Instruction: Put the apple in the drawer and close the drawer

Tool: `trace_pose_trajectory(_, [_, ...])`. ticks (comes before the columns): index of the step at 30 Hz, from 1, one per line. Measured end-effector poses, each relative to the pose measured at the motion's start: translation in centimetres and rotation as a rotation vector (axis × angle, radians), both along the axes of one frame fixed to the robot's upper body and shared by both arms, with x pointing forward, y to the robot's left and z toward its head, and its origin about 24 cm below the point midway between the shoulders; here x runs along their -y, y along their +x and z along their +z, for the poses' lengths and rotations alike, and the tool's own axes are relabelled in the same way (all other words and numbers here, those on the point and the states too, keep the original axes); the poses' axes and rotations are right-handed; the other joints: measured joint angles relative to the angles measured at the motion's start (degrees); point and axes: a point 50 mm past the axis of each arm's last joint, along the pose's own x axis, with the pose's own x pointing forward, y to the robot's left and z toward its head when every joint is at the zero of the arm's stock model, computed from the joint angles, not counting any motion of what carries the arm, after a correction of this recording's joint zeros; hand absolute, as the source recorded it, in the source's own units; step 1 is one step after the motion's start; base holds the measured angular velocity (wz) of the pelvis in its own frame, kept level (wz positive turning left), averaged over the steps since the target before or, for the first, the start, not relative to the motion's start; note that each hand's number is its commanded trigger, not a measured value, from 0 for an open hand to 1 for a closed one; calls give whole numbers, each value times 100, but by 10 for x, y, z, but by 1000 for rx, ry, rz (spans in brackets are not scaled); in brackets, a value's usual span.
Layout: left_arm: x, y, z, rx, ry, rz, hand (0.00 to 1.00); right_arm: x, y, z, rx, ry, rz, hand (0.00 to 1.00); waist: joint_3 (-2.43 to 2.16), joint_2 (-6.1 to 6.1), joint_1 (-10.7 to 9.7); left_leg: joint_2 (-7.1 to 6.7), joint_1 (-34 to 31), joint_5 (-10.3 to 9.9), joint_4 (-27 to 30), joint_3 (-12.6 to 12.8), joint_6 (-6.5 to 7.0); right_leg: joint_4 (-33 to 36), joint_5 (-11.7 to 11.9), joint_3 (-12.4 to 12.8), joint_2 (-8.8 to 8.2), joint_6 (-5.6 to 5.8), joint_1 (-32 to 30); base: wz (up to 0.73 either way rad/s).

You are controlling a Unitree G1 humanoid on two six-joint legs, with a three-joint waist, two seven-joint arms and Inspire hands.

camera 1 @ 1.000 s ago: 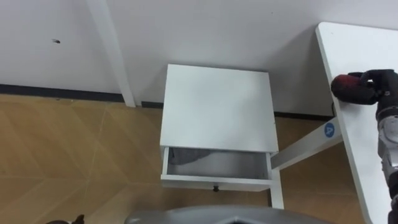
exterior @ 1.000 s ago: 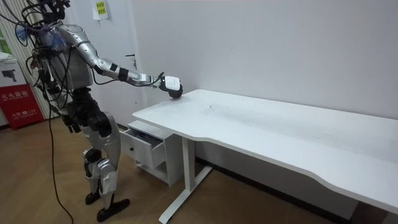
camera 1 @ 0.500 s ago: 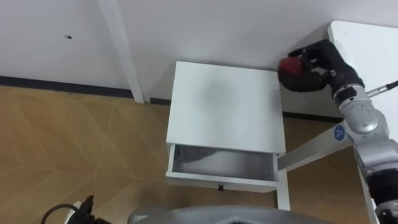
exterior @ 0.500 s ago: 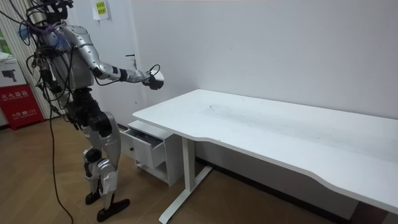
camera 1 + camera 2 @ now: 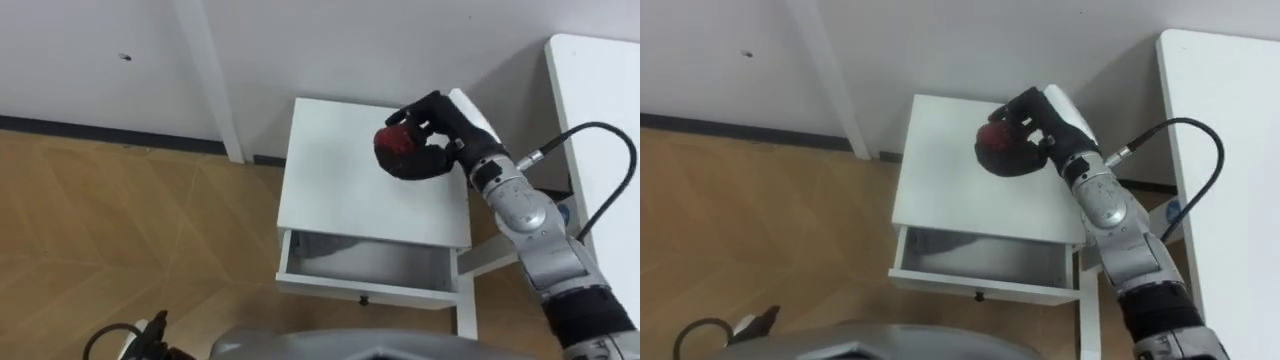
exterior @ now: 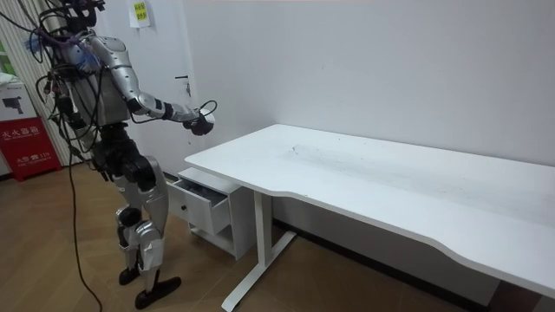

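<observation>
Herringbone wood floor [image 5: 100,220] and a plain white wall frame a smooth, square-topped white cabinet [image 5: 340,195] whose shallow drawer [image 5: 365,265] stands pulled open. The right hand [image 5: 452,135], its arm reaching in from the right, has its dark fingers curled round the round red apple [image 5: 397,145], held clear above the cabinet top. The room view adds the robot standing upright beside a long white desk [image 6: 390,182].

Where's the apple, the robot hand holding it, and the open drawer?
apple [image 5: 394,143]: left eye view, its red skin.
right hand [image 5: 446,150]: left eye view, the hand's dark middle.
drawer [image 5: 330,288]: left eye view, its white front panel.
</observation>
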Motion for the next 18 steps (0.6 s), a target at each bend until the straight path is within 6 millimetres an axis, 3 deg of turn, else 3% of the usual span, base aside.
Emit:
trace_pose_trajectory(10, [1, 8, 1, 14, -11, -7, 0, -7, -10, -12, -64, -21, 47, 100, 14, -51, 30, 1, -79, -1, 11, -6, 1, 6, 0, -22, -16, 0, -54, 0])
trace_pose_trajectory(18, [2, 8, 0, 9, -11, -10, 0, 5, -28, -42, -205, -59, -2, 100, 25, -54, 135, -1, -96, 0, 15, -4, 1, 7, 0, -3, -15, 0, -83, 0])
